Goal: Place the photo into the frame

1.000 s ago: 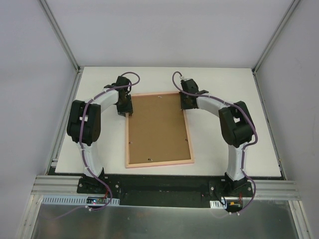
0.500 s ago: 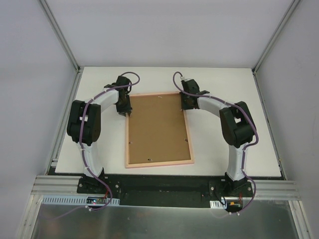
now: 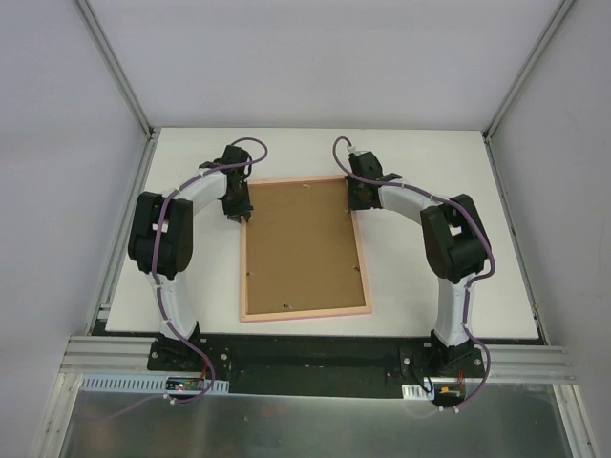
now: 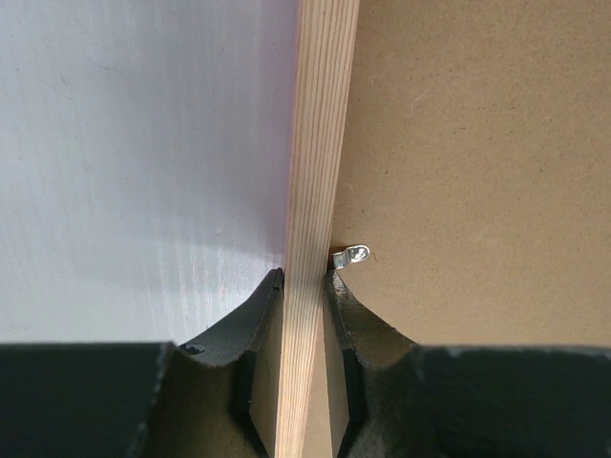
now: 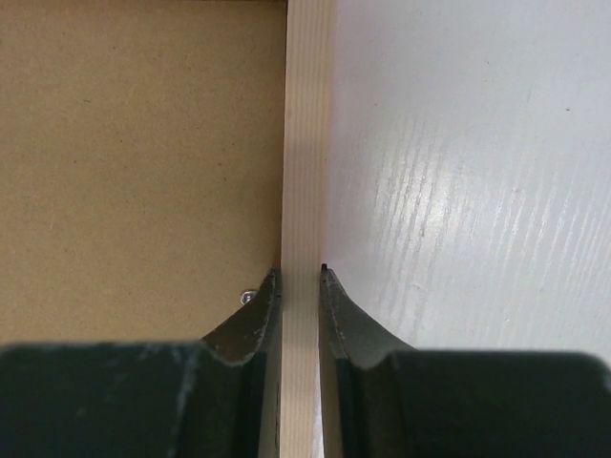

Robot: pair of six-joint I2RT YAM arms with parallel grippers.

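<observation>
Along the near edge of the table (image 3: 430, 162), the left arm (image 3: 164, 239) and the right arm (image 3: 456, 243) rise from their bases and curve outward, then inward over the white surface. Between them lies the frame (image 3: 305, 312), flat and back-up, its pale peach rails enclosing a brown backing board (image 3: 304, 243). Its near short rail sits close to the table's near edge, slightly skewed, and its long sides run toward the far edge.

Farther on, close to the frame's far-left corner, the left gripper (image 3: 237, 206) comes down on the left long rail. The wrist view shows its dark fingers (image 4: 256, 320) only narrowly parted, one on the table side and one on the board side. Both press against the light wood, so the rail is pinched between them. A small metal tab (image 4: 351, 255) lies on the backing board just beside the inner finger.

Near the far-right corner, the right gripper (image 3: 355, 197) clamps the right long rail the same way. Its fingers (image 5: 348, 320) are drawn in tight on either side of the wood, with a small metal fitting (image 5: 248, 297) half hidden beside the board-side finger.
</observation>
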